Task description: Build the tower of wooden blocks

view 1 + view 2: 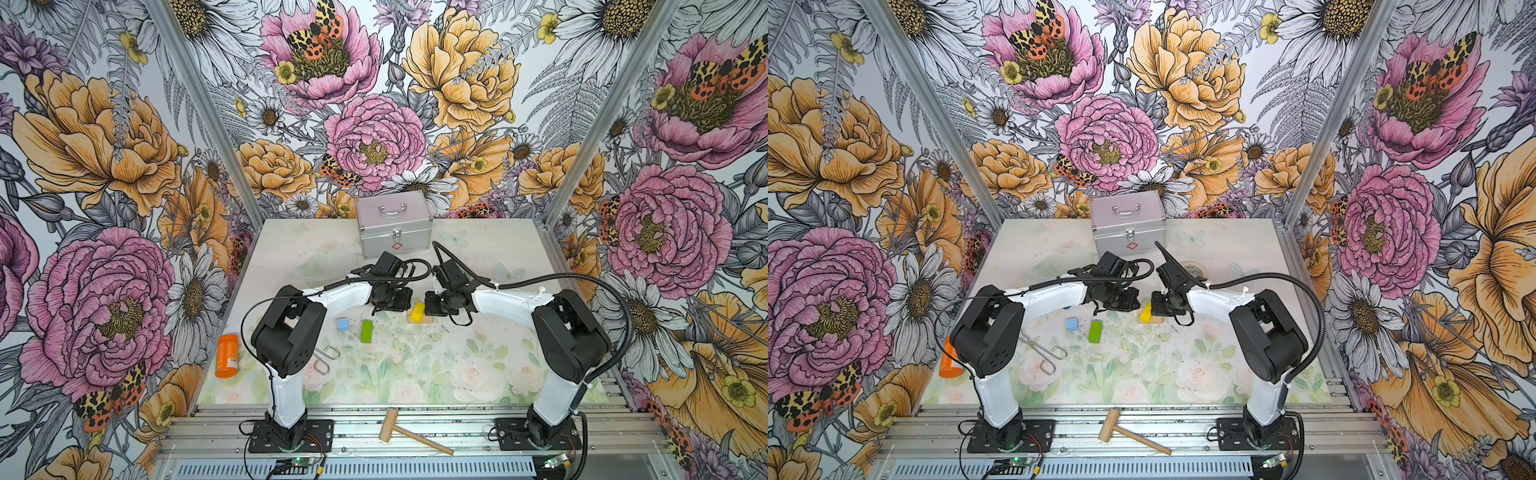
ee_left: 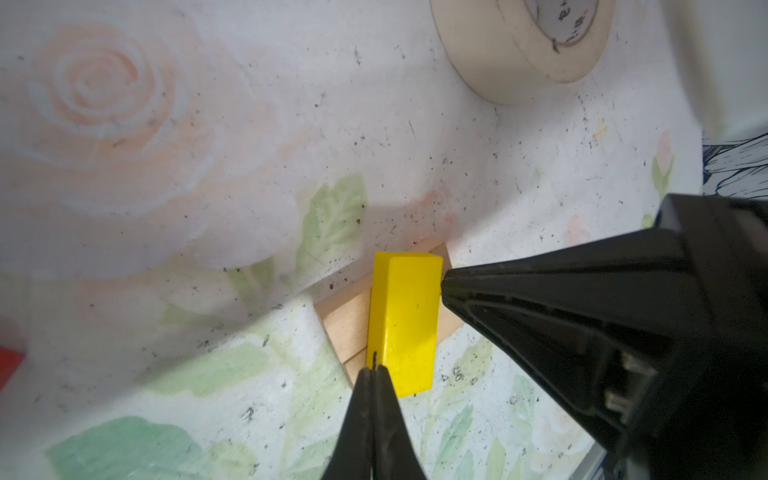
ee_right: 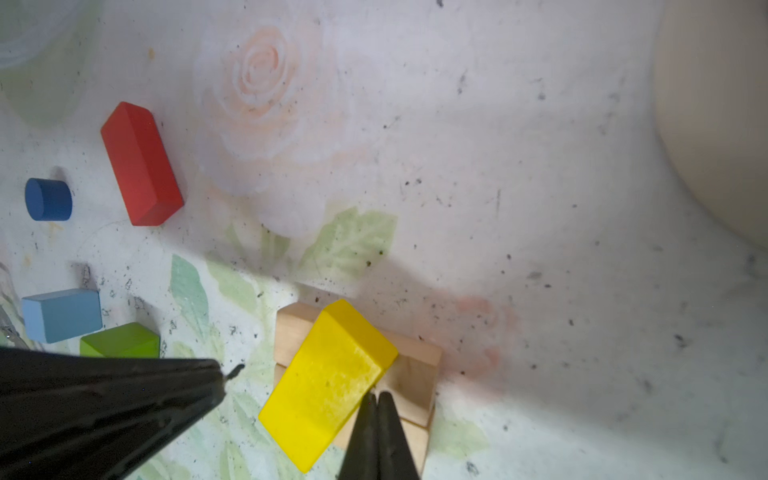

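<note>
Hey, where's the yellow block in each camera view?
In a top view: yellow block mid-table, right of the green block.
In a top view: same spot.
Left wrist view: close up, across the tan bars.
Right wrist view: close up, across the same bars.
Shared landmark: the tan bars beneath it.

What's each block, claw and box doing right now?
tan bars, flat, side by side
yellow bar, lying across tan bars
red bar, loose, unstacked
green bar, loose, unstacked
light blue cube, loose, unstacked
dark blue cylinder, loose, unstacked
left gripper, shut, empty, tip at yellow bar
right gripper, shut, empty, tip at yellow bar
metal case, closed
</note>
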Robot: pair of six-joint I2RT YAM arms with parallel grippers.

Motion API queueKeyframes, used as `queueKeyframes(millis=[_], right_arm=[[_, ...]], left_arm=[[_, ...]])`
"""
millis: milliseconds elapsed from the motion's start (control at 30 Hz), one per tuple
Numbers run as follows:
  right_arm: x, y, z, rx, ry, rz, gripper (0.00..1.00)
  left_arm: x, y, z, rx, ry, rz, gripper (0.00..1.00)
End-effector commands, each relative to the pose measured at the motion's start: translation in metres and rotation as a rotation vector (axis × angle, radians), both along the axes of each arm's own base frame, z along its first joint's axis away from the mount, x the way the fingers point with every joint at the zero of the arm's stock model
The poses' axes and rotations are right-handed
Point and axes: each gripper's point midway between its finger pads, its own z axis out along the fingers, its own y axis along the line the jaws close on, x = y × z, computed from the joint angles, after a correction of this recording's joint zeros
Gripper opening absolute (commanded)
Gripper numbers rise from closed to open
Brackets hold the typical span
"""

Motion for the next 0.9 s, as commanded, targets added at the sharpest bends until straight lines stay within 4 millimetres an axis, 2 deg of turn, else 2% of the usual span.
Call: queueKeyframes(millis=[0, 600, 867], right_arm=[[0.01, 0.005, 0.002, 0.021, -0.008, -0.006, 0.0], [0.014, 0.007, 0.002, 0.027, -0.011, -0.004, 0.0], [0.014, 0.008, 0.001, 0.03, -0.008, -0.004, 0.0]], left_arm=[[-0.007, 0.0, -0.008, 0.01, 0.014, -0.019, 0.03], [-0.011, 0.0, -0.02, 0.021, 0.048, -0.019, 0.02], [-0.013, -0.003, -0.018, 0.017, 0.044, -0.027, 0.02]])
